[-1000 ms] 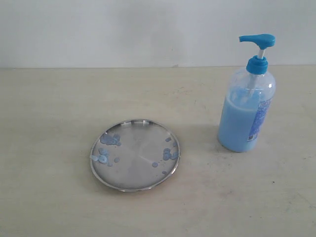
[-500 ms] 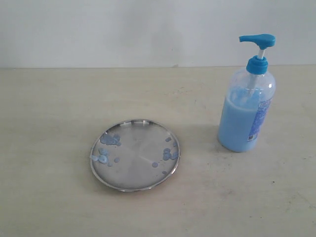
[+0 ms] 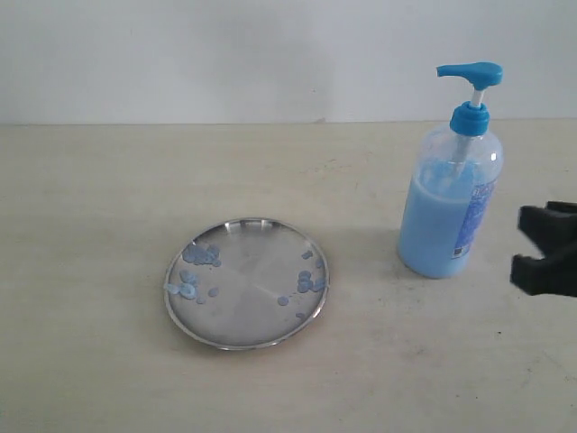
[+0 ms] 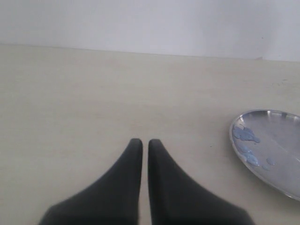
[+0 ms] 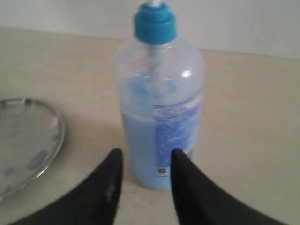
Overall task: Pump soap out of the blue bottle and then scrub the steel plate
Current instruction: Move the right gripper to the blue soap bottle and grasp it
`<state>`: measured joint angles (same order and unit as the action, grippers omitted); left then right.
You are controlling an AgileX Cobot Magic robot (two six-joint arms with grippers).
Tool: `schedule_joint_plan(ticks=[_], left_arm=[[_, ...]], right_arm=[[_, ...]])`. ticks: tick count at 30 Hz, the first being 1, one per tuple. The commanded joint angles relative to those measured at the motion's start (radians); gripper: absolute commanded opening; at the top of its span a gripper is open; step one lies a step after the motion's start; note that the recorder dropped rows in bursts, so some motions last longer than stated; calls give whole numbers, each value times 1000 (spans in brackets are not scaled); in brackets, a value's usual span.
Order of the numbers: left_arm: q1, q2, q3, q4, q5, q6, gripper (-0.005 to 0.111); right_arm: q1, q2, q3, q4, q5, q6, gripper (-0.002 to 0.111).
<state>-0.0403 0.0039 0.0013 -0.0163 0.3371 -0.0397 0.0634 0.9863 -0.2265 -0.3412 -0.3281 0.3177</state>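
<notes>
The blue bottle [image 3: 451,194] stands upright at the right of the table, its pump head [image 3: 470,72] raised and light blue soap [image 3: 431,230] filling its lower half. The steel plate [image 3: 246,282] lies left of it, speckled with blue droplets [image 3: 202,256]. My right gripper [image 3: 523,242] enters from the right edge, open, a short way from the bottle. In the right wrist view the bottle [image 5: 159,101] stands just beyond the open right gripper [image 5: 145,154], not touched. My left gripper [image 4: 141,143] is shut with nothing in it, over bare table beside the plate [image 4: 276,150].
A pale wall rises behind the beige tabletop [image 3: 90,198]. The table surface stretches bare to the left of the plate and along the front edge.
My right gripper has come into the exterior view from the right edge, toward the bottle. Bottle and plate have not moved.
</notes>
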Motion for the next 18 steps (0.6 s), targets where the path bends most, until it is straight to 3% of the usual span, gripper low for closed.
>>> schedule_joint_plan(ticks=[1,2,4,7,18], left_arm=[[-4,-4,-1,-2,-13,4,4],[-4,-4,-1,-2,-13,4,4],[-4,-4,-1,-2,-13,4,4],[-4,-4,-1,-2,-7,4,4],[-4,-4,-1,-2,-7,4,4]], right_arm=[[39,235,-6,-189,-242,-46,97],[39,284,-6,-187,-287,-64,104],[39,427,-6,-160,-411,-64,104],[39,521,-6,-66,-392,-84,104],[39,534,-6,233,-501,-270,104]])
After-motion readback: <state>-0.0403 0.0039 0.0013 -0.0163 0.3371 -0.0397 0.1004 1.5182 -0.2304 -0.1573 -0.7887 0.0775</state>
